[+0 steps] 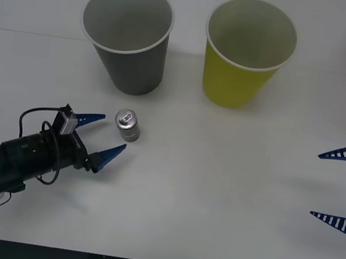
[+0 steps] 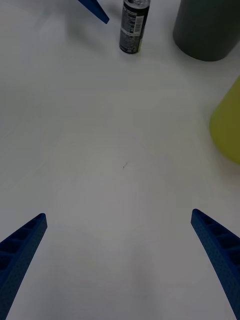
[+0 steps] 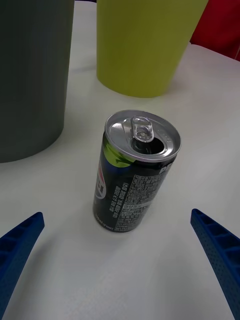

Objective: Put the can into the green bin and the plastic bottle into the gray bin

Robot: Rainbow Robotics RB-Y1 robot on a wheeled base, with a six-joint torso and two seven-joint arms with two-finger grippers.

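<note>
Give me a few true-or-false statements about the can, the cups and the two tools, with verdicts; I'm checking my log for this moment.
1. The can stands upright on the table. True.
2. The can is already inside the green bin. False: it stands on the table in front of the gray bin.
3. The left tool is open, with the can just ahead of its fingertips. True.
4. The right tool is shut on the can. False: it is open at the table's right side, far from the can.
5. The gray bin lies tipped on its side. False: both bins stand upright, side by side.
</note>
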